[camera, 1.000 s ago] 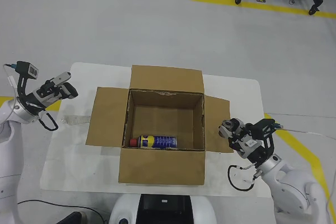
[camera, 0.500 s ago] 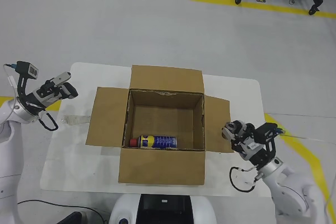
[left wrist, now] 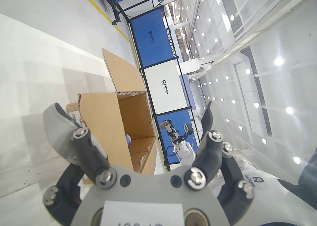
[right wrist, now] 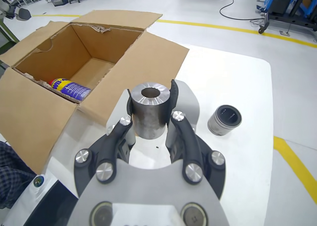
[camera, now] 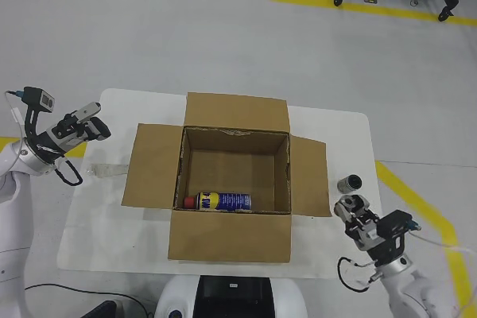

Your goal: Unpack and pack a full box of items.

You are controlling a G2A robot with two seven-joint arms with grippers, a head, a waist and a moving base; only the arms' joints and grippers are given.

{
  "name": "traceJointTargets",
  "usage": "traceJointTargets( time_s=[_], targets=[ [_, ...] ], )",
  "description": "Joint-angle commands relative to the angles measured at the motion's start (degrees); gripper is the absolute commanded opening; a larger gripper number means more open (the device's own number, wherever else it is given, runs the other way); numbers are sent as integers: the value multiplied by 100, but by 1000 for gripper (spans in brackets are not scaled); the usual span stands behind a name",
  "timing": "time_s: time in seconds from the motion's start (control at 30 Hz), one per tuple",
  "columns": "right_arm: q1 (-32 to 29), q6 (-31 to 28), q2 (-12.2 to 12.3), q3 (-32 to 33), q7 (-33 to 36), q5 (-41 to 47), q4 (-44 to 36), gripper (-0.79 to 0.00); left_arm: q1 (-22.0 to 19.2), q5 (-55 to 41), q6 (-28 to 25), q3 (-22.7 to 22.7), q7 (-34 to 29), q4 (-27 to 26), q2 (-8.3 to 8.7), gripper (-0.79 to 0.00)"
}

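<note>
Grips a steel cylinder (right wrist: 149, 115) in the right claw (right wrist: 151, 99) over the open strip between box (camera: 230, 235) flap and bench (camera: 342, 127) edge, near what looks like a bearing (right wrist: 224, 120). Spreads the left claw (left wrist: 131, 115) wide at the opposite edge. Spray can (camera: 221, 200) inside, against the near wall.

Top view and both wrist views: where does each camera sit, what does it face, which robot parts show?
Top view: above the arms, looking down at white table and brown cardboard box; both arms show.
Left wrist: on left arm, faces box side; open left pincer shows.
Right wrist: on right arm, faces into box; right pincer grips grey steel cylinder.
Shared: top and right wrist see the blue-yellow spray can.
</note>
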Motion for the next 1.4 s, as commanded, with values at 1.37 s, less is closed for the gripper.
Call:
traceJointTargets(
  time_s=[1.37],
  targets=[
    [697,1004,-20,-695,-1688,-1191,2086,-785,0,0,0,0,0,0,0,0]
  ],
)
